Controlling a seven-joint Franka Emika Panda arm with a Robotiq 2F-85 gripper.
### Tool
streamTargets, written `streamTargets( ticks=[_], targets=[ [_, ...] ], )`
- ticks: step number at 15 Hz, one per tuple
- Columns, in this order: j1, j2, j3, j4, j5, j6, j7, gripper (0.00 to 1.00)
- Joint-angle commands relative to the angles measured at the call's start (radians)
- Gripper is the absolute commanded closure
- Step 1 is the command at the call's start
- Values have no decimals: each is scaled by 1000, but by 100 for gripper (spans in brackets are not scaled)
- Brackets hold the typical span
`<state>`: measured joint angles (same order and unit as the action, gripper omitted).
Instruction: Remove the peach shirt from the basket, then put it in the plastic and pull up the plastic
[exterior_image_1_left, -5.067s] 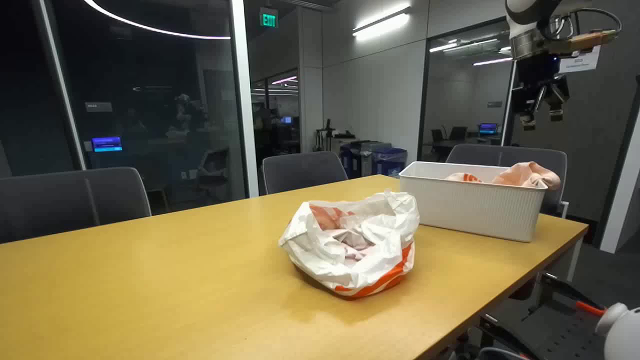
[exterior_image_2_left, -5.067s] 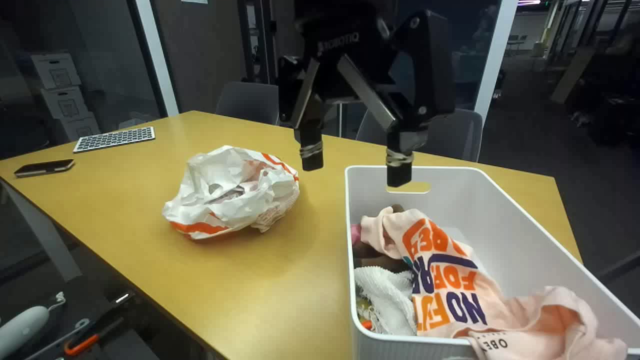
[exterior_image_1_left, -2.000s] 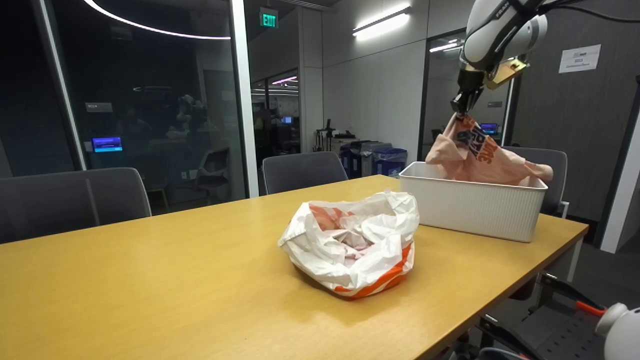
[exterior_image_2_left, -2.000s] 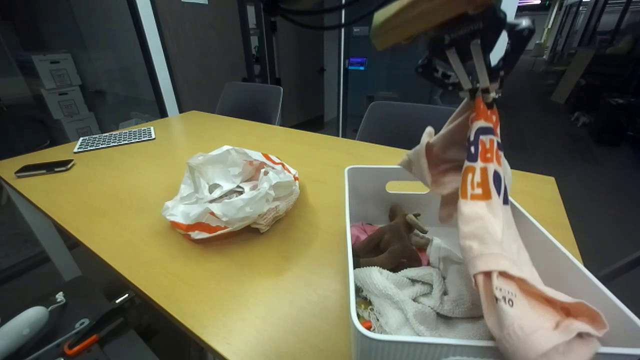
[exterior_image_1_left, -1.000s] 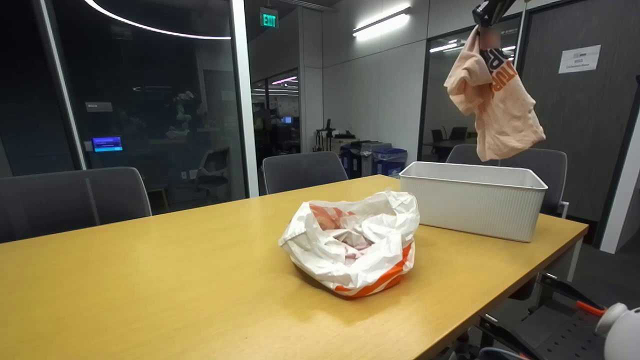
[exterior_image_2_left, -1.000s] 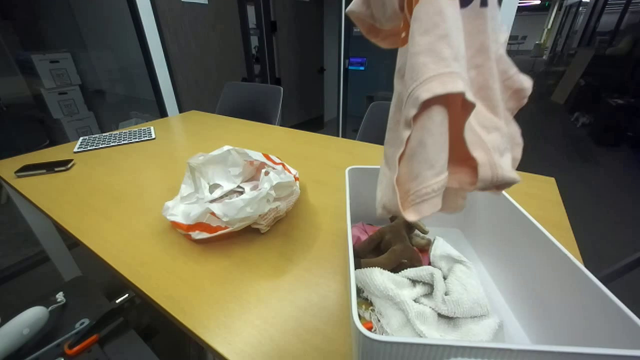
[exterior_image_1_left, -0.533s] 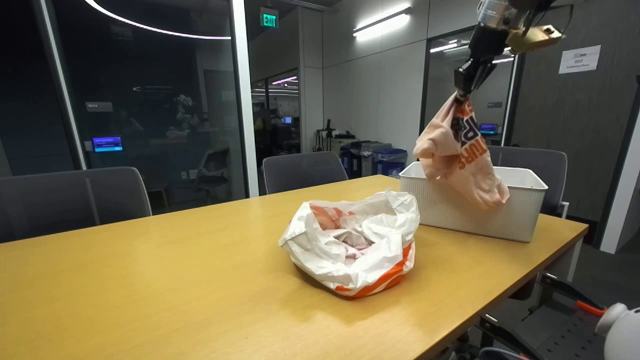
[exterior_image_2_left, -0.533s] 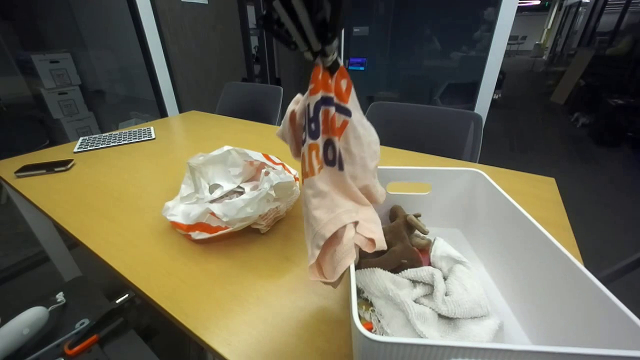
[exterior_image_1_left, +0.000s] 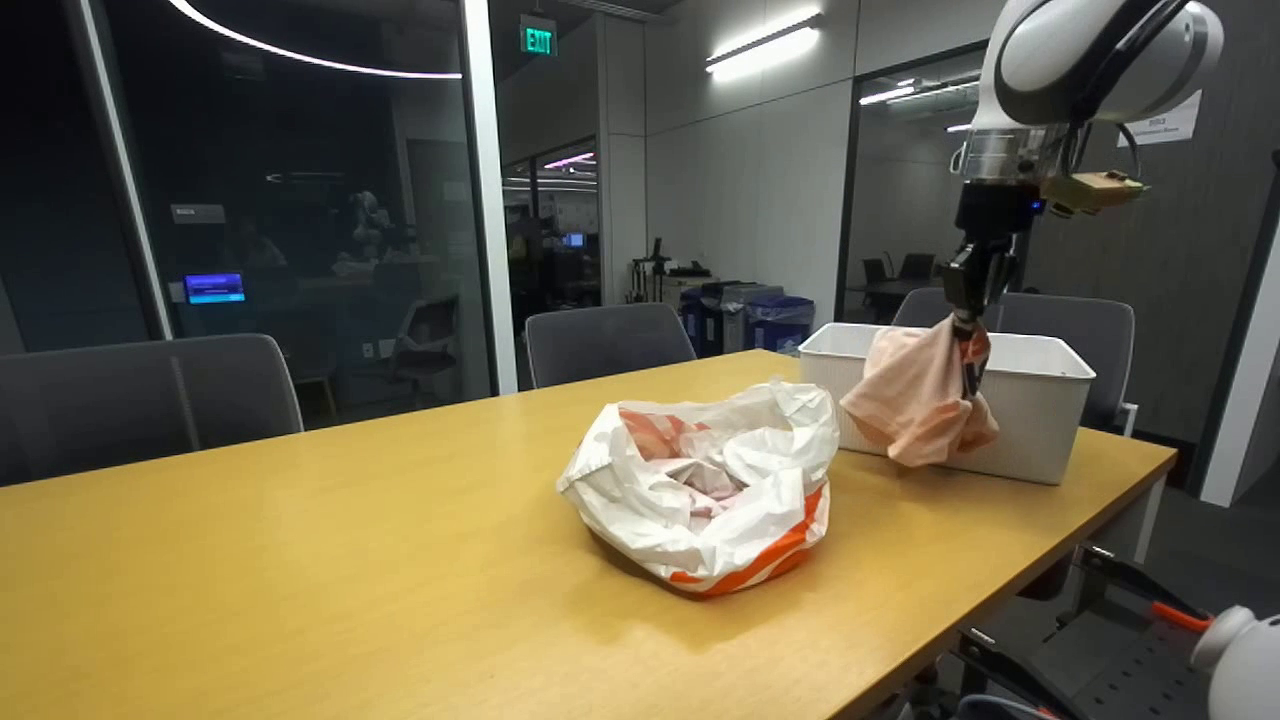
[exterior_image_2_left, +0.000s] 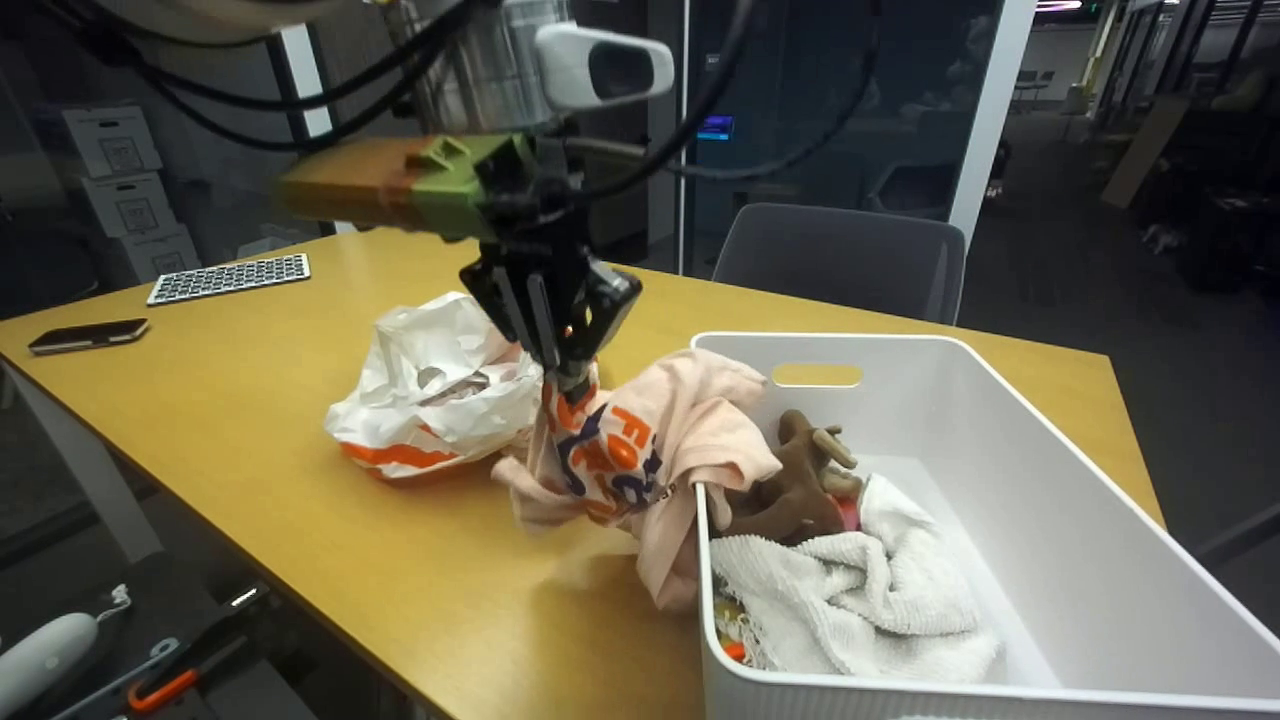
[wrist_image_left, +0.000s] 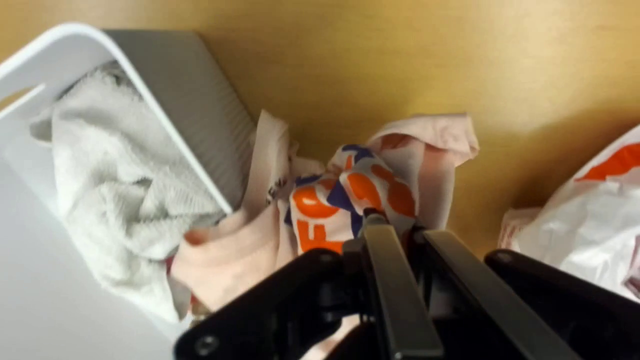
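The peach shirt (exterior_image_1_left: 905, 395) with orange and purple print hangs bunched from my gripper (exterior_image_1_left: 966, 330), which is shut on it. In an exterior view, the gripper (exterior_image_2_left: 572, 385) holds the printed part, and one side of the shirt (exterior_image_2_left: 700, 420) overlaps the rim of the white basket (exterior_image_2_left: 1090, 490). Low over the table, the shirt sits between basket and bag; whether its hem touches the table I cannot tell. The white and orange plastic bag (exterior_image_1_left: 690, 520) stands slumped, mouth upward, with pale cloth inside. In the wrist view, the bag (wrist_image_left: 575, 230) lies right of the gripper (wrist_image_left: 395, 222).
A white towel (exterior_image_2_left: 860, 600) and a brown plush toy (exterior_image_2_left: 795, 490) lie in the basket. A keyboard (exterior_image_2_left: 230, 278) and a phone (exterior_image_2_left: 90, 336) are on the table beyond the bag. Chairs (exterior_image_1_left: 608, 345) stand around the table, and tools (exterior_image_2_left: 170, 680) lie below its edge.
The gripper, open above the basket about five seconds ago, took hold of the shirt and lifted it clear. It then moved toward the bag and came down beside the basket, the shirt crumpling.
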<state>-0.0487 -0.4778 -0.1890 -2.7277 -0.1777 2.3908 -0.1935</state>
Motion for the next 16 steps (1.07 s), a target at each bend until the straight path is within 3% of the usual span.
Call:
streamTargets(
  ticks=[1, 5, 7, 14, 16],
  targets=[
    [13, 84, -28, 31, 97, -96, -87, 98],
    [62, 39, -77, 93, 327, -332, -284, 97],
    [57, 53, -75, 126, 374, -389, -320, 99],
    [37, 247, -67, 157, 382, -346, -353, 100],
    [37, 304, -72, 189, 426, -420, -408, 100]
  ],
)
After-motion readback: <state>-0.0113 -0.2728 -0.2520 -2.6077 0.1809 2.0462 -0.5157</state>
